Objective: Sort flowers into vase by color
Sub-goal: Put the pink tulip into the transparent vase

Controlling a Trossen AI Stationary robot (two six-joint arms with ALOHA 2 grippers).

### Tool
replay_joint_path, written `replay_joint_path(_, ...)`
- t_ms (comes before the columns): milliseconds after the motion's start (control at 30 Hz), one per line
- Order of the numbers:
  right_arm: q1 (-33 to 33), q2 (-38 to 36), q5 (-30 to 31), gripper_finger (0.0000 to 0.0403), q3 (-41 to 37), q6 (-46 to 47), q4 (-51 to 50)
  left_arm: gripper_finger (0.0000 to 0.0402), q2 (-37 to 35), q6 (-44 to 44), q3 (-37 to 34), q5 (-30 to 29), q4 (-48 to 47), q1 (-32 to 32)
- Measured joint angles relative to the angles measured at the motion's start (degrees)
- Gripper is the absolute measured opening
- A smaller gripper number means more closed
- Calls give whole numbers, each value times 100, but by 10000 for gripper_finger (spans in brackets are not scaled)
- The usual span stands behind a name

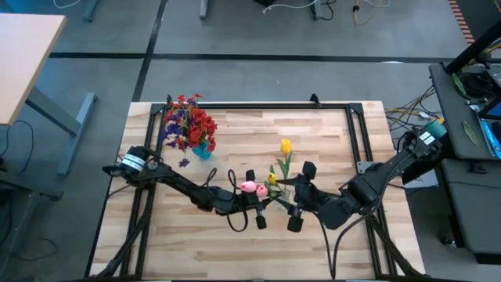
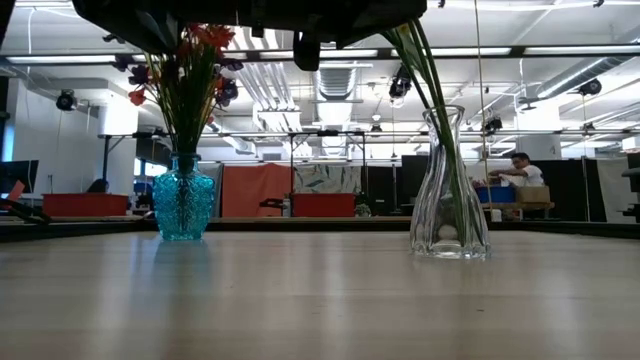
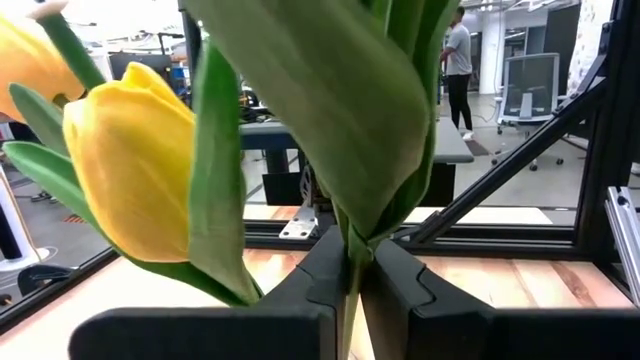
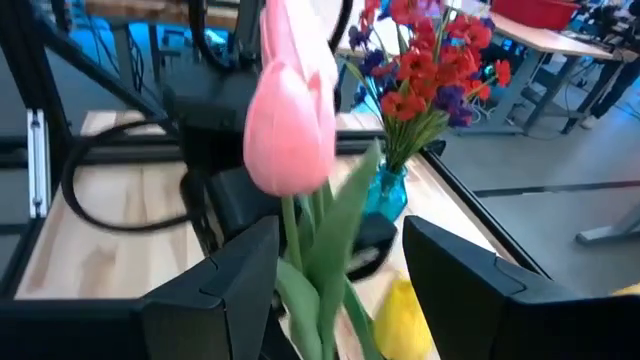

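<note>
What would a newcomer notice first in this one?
The pink tulip at mid-table, its stem pinched in the shut fingers of the left gripper, with the right gripper open around it. Then the red and purple bouquet in the blue vase at the table's back left.

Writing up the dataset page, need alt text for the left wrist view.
The left gripper is shut on a green flower stem with broad leaves rising from it. A yellow tulip bud fills the space beside it, with the wooden table and black frame behind.
</note>
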Motion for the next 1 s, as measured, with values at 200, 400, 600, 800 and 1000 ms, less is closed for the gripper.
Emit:
replay_joint_path(200,88,500,37,208,-17,-208,334,8,0,-1,-4,-35,31,18)
replay_joint_path(400,186,913,1050,208,69,-148,327,8,0,0,-4,-46,35,26)
replay_joint_path(600,151,931,1346,170,208,-120,353,8,-1,0,-2,-54,28,26)
replay_joint_path(800,89,830,1047,56,208,-100,368,8,-2,0,-2,-52,24,26)
replay_joint_path(1000,20,837,836,14,208,-8,377,8,-2,0,0,-54,15,26)
